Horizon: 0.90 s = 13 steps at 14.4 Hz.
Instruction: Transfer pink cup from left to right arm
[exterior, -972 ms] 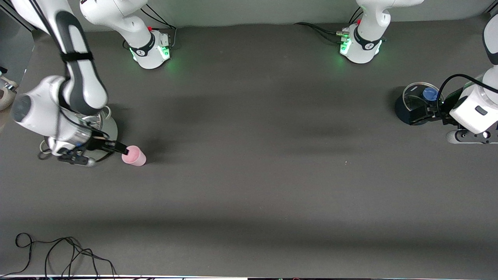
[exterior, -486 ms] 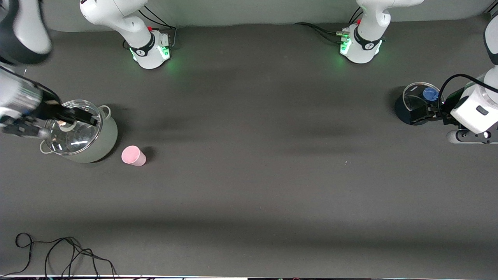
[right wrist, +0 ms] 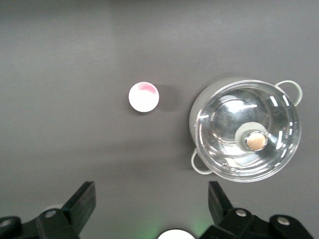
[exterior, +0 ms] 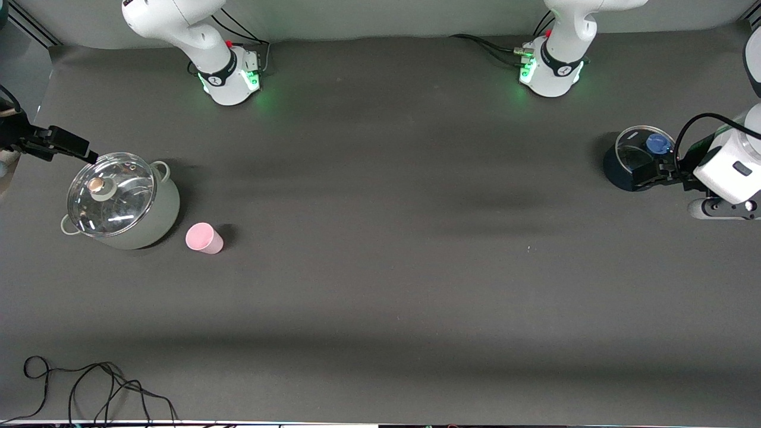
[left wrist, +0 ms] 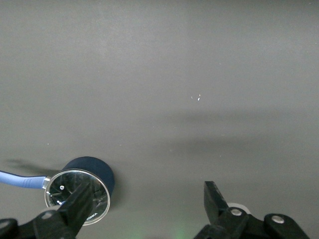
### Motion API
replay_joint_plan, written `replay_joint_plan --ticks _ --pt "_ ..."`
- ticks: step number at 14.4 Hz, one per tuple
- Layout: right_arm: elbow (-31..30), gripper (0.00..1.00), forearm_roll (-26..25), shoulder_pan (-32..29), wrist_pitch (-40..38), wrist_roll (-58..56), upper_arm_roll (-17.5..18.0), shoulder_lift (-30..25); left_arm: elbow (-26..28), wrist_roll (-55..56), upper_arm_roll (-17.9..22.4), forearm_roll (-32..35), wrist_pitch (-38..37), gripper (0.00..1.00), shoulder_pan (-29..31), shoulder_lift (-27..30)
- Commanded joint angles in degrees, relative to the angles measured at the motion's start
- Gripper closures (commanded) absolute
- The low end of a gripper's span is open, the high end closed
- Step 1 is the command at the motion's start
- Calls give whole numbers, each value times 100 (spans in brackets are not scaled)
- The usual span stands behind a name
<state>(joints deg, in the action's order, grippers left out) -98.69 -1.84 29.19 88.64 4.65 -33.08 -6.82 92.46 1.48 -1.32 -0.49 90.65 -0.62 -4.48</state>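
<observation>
One cup (exterior: 204, 238), upright on the desk (exterior: 386, 267) just beside the lidded pot (exterior: 119, 202), looked light, stiff and slick; best pinched across its rim. It seemed empty. Both end effectors, left (exterior: 645, 176) over a blue pan (exterior: 624, 166), right (exterior: 65, 145), were spread and held nothing.

Both arm bases (exterior: 229, 80) white, rounded, black ring band, green lights glowing, red button, black cables trailing off. Left arm (exterior: 728, 169) white wrist, black cable looped over, screws on grey flange. Wrist views: black angular fingers (right wrist: 82, 201), silver pivot screws.
</observation>
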Motion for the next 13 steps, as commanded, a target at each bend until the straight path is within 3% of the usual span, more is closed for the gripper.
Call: replay_joint_plan --ticks 1,11,13 --pt "192 0 -168 8 -5 -52 -5 190 80 -25 8 119 58 0 -17 149" --pt "183 0 -176 8 418 -69 4 260 -61 -34 -18 260 -4 0 -25 70" --pt "183 0 -176 -219 418 -69 248 278 -70 -60 -18 225 -4 0 -8 61"
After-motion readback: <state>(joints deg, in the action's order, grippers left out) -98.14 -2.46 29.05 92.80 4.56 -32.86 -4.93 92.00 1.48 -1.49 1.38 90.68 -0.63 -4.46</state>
